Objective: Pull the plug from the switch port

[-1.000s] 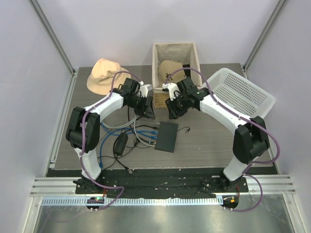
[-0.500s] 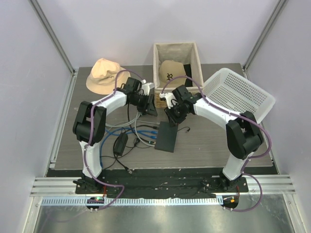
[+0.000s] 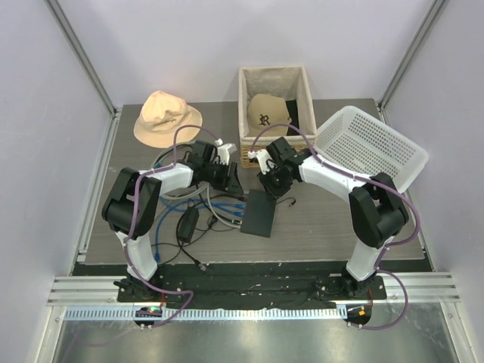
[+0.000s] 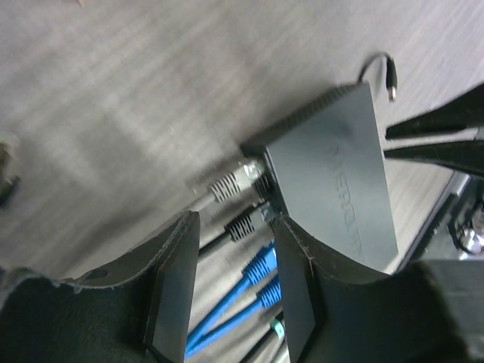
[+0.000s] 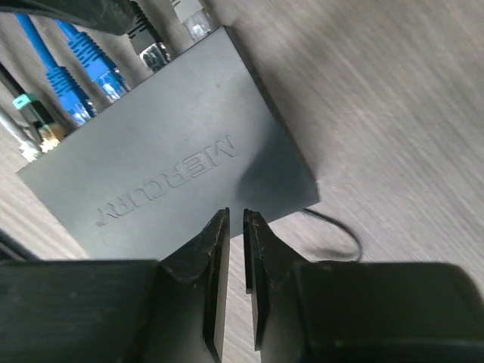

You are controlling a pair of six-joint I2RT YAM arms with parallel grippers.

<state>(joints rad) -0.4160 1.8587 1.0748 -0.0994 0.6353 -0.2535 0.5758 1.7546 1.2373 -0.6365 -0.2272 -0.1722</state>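
Left wrist: one switch (image 4: pixel 340 174); two blue plugs (image 4: pixel 259 263)

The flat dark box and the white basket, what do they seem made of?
The switch looks like matte dark-grey plastic: dull sheen, lettering moulded into its lid. The white basket is probably moulded plastic too, with regular rows of holes.

- Pretty sure it's a robotics lab test cell, nobody's home.
- Left arm (image 3: pixel 162 178) and right arm (image 3: pixel 333 180) bolted to a metal rail (image 3: pixel 83 291) at the table (image 3: pixel 325 234) edge.
- Bare pale walls (image 3: pixel 227 38) in a metal frame (image 3: pixel 80 54).
- Random props: bucket hat (image 3: pixel 162 115), wicker basket (image 3: pixel 243 106), white basket (image 3: pixel 370 147), the switch (image 3: pixel 259 215).
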